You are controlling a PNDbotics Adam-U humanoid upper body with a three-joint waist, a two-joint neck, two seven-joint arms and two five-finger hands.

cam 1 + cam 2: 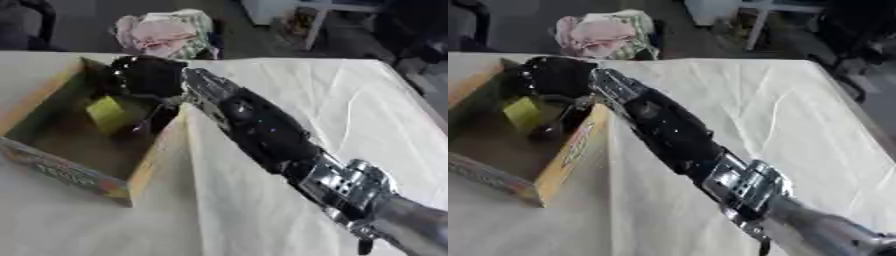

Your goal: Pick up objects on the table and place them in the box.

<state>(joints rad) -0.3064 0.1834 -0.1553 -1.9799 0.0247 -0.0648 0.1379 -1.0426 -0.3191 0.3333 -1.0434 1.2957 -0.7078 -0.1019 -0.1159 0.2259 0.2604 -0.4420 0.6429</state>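
Note:
An open cardboard box (156,155) with a printed front wall stands on the left of the table. My right arm (262,130) reaches in from the lower right, and my right hand (149,76) hangs over the box's far right part. Its fingers (551,127) point left across the box, about level, relaxed and open. A yellow-green block (112,113) lies tilted inside the box, just left of those fingers; I cannot tell whether they touch it. My left hand shows in neither view.
A white cloth covers the table (332,100), wrinkled to the right of my arm. A pink and green bundle of fabric (166,32) lies beyond the far edge. White furniture legs (754,25) stand on the floor behind.

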